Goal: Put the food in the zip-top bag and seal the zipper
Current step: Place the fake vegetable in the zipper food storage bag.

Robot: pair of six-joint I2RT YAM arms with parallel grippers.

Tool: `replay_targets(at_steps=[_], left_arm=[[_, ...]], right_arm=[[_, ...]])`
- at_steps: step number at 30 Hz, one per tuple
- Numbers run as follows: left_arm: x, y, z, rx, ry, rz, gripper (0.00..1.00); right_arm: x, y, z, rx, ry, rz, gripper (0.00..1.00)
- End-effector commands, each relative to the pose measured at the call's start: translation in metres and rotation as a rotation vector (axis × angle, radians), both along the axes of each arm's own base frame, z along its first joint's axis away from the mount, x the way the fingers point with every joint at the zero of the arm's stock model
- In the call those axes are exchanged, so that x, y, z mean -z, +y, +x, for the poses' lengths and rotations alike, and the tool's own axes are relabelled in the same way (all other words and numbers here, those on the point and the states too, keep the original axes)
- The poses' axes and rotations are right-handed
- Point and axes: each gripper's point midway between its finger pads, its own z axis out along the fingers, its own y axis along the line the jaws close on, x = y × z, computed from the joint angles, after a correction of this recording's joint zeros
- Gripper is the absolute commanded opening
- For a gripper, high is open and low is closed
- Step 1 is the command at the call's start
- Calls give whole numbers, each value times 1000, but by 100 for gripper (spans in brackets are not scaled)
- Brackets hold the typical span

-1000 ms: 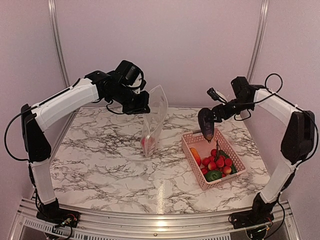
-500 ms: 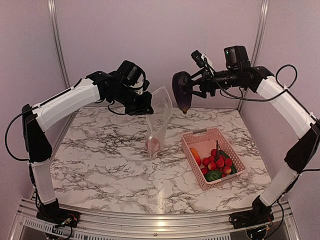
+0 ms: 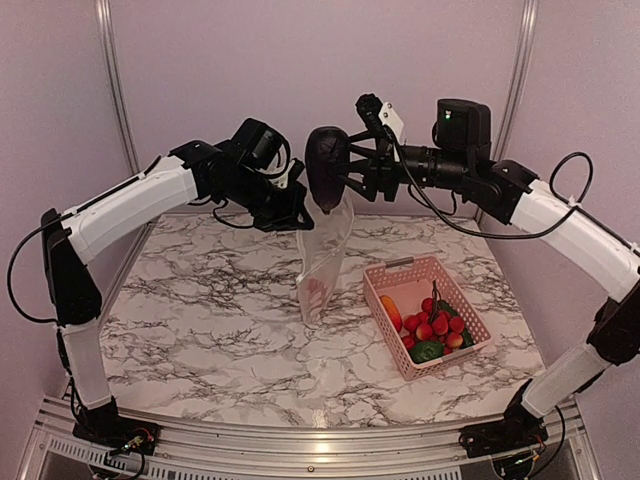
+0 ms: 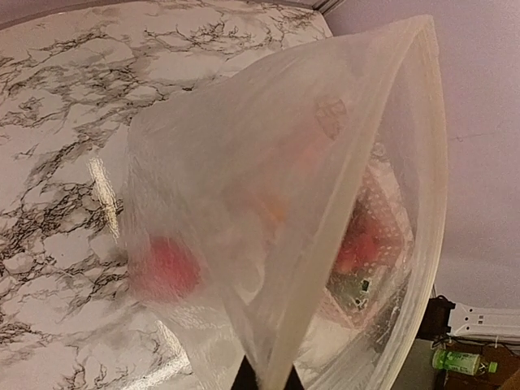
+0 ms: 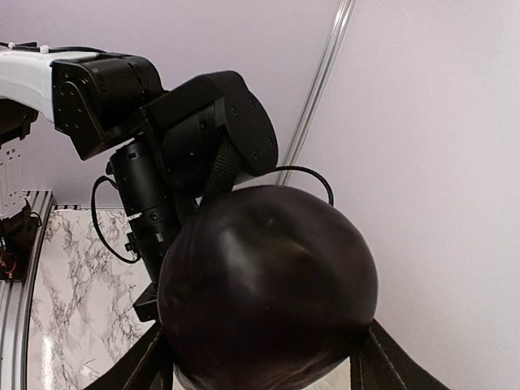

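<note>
The eggplant (image 3: 326,165) is gripped by the right fingers (image 3: 348,172) above the zip-top bag (image 3: 325,255), whose rim is pinched by the clenched left fingers (image 4: 268,380) (mouth narrow); released off-centre, it could be deflected onto the worktop (image 3: 200,300).

The clear floppy plastic zip-top bag (image 3: 326,250) looks thin, filmy and faintly frosted. At its 12 o'clock, the dark purple eggplant (image 3: 326,168) is smooth with a soft sheen. At 3 o'clock, the pink slotted plastic basket (image 3: 408,288) looks matt. The white marble-patterned tabletop (image 3: 200,320) is glossy and reflects light.
</note>
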Motion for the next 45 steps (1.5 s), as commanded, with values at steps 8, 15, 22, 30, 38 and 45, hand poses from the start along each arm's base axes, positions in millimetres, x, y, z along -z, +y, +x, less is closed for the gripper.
replay_targets(at_steps=[8,15,22,30,38,45], left_arm=[[-58,4,-22,42,-57,-135,0],[-58,9,-22,13,-63,-144,0],[-56,8,-16,-9,-69,-146,0],[-41,10,-4,-55,-47,-118,0],[-23,11,2,-57,-26,-87,0],[8,16,8,-57,19,-18,0]], right_arm=[[22,-8,24,138,-73,19,0],[45,-5,24,124,-41,-28,0],[70,-4,22,109,-33,-95,8],[102,-2,25,100,18,-169,19],[95,-3,43,179,54,-180,50],[75,0,39,153,74,-178,61]])
